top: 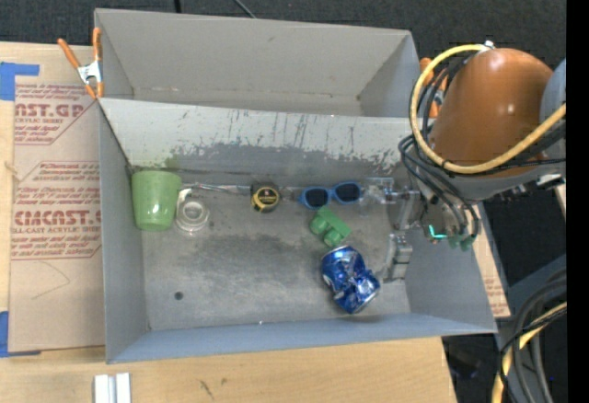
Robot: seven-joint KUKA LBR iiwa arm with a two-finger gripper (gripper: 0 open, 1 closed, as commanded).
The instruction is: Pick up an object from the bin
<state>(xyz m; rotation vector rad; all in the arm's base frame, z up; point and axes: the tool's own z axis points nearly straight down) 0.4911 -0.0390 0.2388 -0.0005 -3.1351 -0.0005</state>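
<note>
My gripper (401, 249) hangs low by the bin's right wall, with nothing seen held in it. Just to its left, near the front right corner, lies a crushed blue can (349, 279). A small green block (329, 227) rests a little further back and left of the can. Blue sunglasses (330, 196) lie along the foot of the back wall, their right end close to the gripper.
Further left along the back wall are a small yellow-and-black tape measure (265, 199), a clear plastic cup (191, 212) and a pale green cup (155, 198) on its side. The orange-domed wrist with yellow cables overhangs the bin's right rim.
</note>
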